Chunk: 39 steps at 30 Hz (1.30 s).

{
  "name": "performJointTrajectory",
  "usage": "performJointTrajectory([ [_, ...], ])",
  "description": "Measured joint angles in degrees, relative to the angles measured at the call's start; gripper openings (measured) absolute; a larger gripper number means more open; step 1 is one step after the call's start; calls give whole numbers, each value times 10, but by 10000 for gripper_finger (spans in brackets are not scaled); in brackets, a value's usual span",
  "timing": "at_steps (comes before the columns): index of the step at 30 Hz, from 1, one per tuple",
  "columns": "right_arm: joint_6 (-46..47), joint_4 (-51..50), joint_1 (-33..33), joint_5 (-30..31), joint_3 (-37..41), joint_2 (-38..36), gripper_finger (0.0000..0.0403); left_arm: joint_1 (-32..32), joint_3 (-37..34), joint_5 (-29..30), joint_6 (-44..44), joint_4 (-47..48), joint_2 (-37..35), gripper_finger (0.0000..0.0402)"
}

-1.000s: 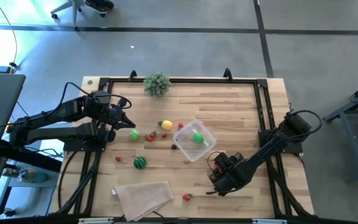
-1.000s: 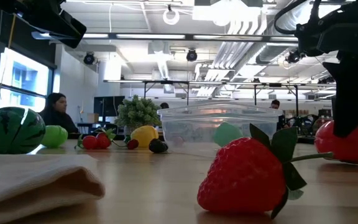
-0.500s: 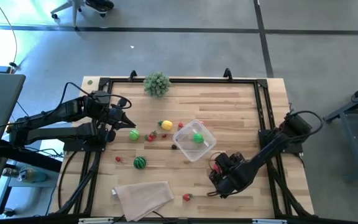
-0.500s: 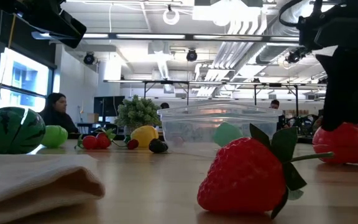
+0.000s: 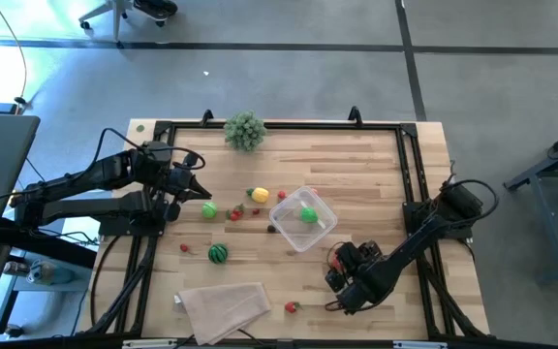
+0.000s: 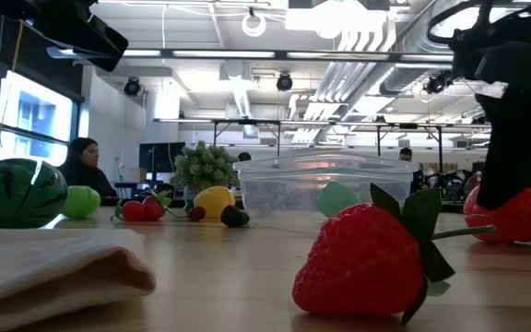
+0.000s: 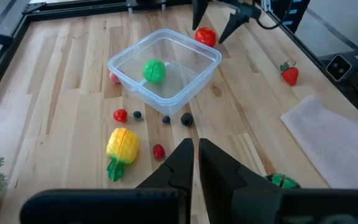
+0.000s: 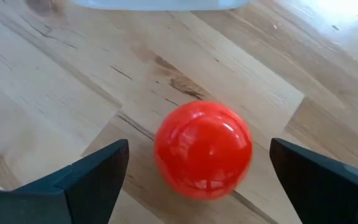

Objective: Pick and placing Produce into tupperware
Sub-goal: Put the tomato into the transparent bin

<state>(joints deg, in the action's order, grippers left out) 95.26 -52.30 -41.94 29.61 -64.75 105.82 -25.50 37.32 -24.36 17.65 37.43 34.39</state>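
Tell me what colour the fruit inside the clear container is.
Bright green. The ball in the container shows best in the left wrist view.

Daylight spills in at the top left of the high view, washing the floor (image 5: 27, 68) there to a pale green-white glare; the worktop (image 5: 376, 174) is evenly lit, with only short, soft shadows under the arms. In the low view, ceiling lamps (image 6: 254, 20) burn out to white, a window (image 6: 28, 120) at the left glows bright, and the nearest arm reads as a black silhouette. The cloth (image 6: 53, 263) close to the lens is blurred. In the right wrist view a red ball (image 8: 202, 149) carries white highlights and a soft shadow, its edges slightly blurred, with glare on the wood at the upper right.
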Motion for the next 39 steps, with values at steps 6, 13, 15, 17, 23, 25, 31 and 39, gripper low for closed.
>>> performJointTrajectory([
  [6, 38, 24, -12, 7, 22, 4, 381, 0, 0, 0, 0, 0, 0, 17],
  [13, 69, 113, -25, 37, 77, 5, 381, 0, 0, 0, 0, 0, 0, 17],
  [15, 78, 114, -29, 43, 80, 5, 381, 0, 0, 0, 0, 0, 0, 17],
  [17, 78, 117, -30, 46, 83, 5, 381, 0, 0, 0, 0, 0, 0, 17],
  [23, 76, 118, -31, 66, 87, 4, 378, 0, 0, 0, 0, 0, 0, 17],
  [25, 68, 118, -28, 66, 87, 4, 373, 0, 0, 0, 0, 0, 0, 17],
  [31, 22, 131, -16, 50, 87, 4, 357, 0, 0, 0, 0, 0, 0, 17],
  [39, -13, 135, -4, 44, 87, 4, 333, 0, 0, 0, 0, 0, 0, 17],
])
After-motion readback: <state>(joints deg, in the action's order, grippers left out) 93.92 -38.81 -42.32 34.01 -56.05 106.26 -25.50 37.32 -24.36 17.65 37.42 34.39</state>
